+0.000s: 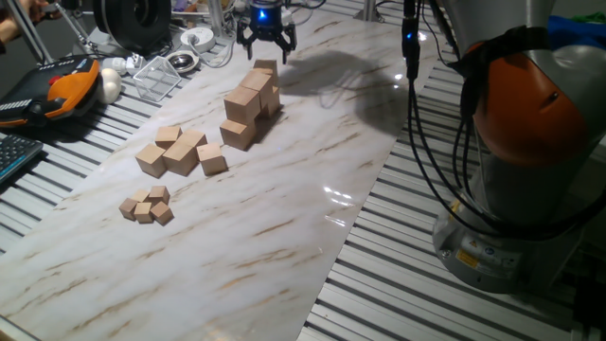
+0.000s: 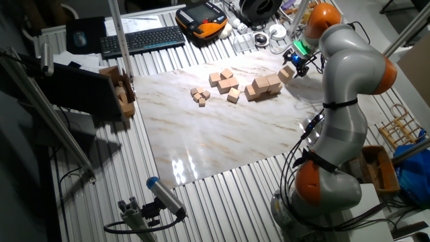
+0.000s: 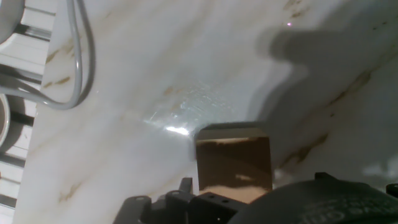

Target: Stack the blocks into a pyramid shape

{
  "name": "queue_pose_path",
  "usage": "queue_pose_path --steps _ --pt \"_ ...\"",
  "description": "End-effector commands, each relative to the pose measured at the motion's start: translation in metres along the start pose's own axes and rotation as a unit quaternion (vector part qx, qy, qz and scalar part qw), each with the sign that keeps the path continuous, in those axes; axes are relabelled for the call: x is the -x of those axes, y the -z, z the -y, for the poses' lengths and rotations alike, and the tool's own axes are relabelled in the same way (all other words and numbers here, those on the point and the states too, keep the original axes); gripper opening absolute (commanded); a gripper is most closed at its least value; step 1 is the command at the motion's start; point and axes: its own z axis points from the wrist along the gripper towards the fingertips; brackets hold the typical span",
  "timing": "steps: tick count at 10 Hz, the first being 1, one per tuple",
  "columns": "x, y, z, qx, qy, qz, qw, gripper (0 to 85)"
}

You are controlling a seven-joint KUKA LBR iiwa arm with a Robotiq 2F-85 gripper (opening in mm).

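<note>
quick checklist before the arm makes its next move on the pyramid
1. Gripper over a block: ok; it hangs just above the far large plain tan wooden cube beside the stack.
2. Jaws spread to take it: ok in one fixed view, fingers apart.
3. Cube centred between the fingers: cannot tell; the hand view shows it low in the picture.
4. Stack of large tan cubes steady: cannot tell; cubes sit on one another, some skewed.
5. Medium wooden cubes and tiny wooden cubes out of the way: ok, apart on the marble board.
</note>
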Motion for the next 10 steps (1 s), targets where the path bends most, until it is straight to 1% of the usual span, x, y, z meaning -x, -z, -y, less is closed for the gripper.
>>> queue_pose_path --steps 1,3,10 --pt "0.0 -0.003 -0.002 0.0 0.0 0.0 1.0 85.0" --pt "-0.001 -0.008 -0.006 -0.002 0.0 0.002 1.0 85.0" --pt "-0.002 -0.017 -0.007 -0.002 0.005 0.001 1.0 85.0"
